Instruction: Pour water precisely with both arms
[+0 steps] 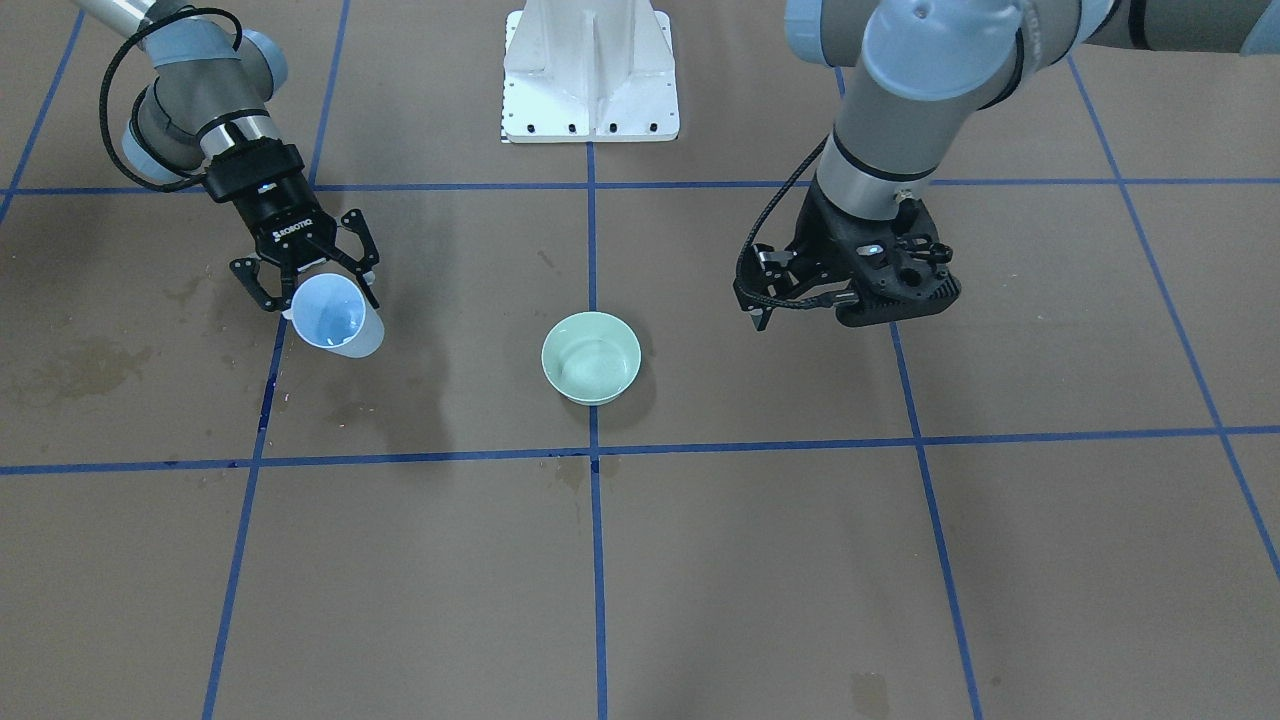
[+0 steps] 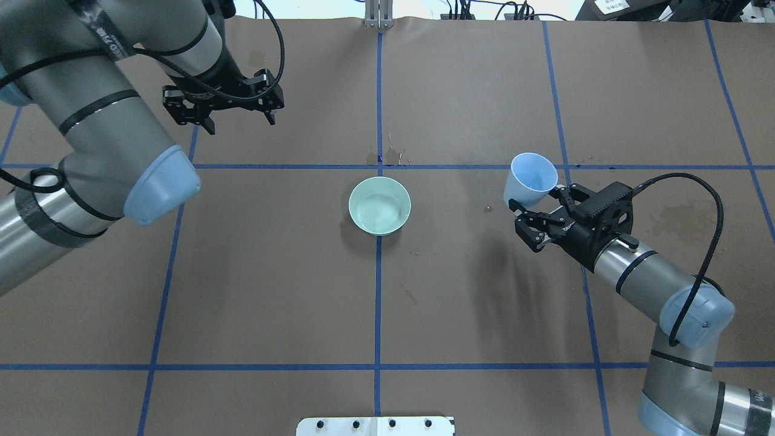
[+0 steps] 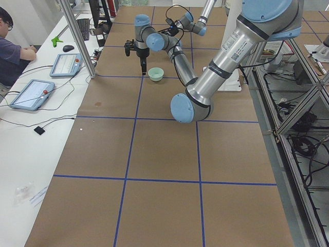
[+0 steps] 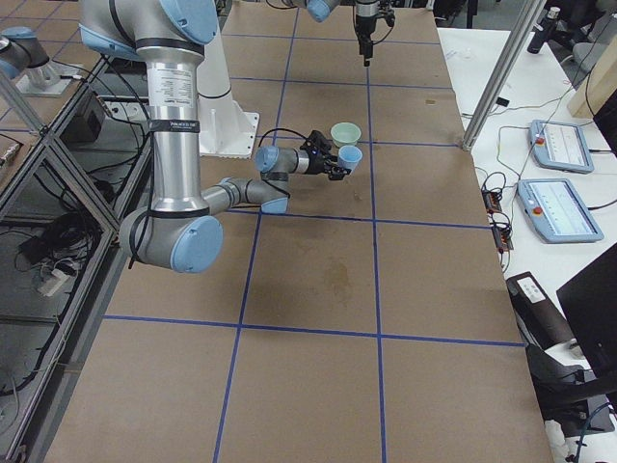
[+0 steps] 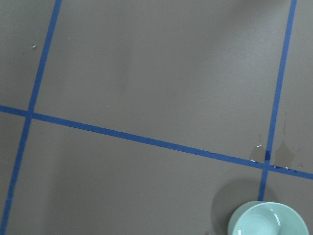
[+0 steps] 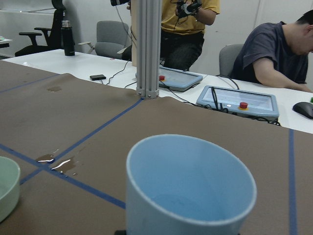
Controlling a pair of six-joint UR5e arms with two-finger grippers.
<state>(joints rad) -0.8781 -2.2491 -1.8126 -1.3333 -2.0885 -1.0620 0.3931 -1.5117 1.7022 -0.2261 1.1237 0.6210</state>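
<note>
My right gripper (image 2: pixel 531 213) is shut on the base of a pale-blue cup (image 2: pixel 533 175) and holds it nearly upright above the table, to the right of a pale-green bowl (image 2: pixel 379 205). In the front-facing view the right gripper (image 1: pixel 312 283) and cup (image 1: pixel 335 315) are at the left and the bowl (image 1: pixel 591 356) in the middle. The right wrist view shows the cup (image 6: pixel 188 186) with a faint film of water (image 6: pixel 183 203) at its bottom. My left gripper (image 2: pixel 239 120) is open and empty, hovering beyond and left of the bowl. The left wrist view shows the bowl (image 5: pixel 269 221) at its lower right.
Small wet spots (image 2: pixel 390 157) lie on the blue tape cross just beyond the bowl. The white pedestal (image 1: pixel 590 70) stands at the robot's side of the table. An aluminium post (image 6: pixel 146 49) and two operators (image 6: pixel 286 54) are at the far edge.
</note>
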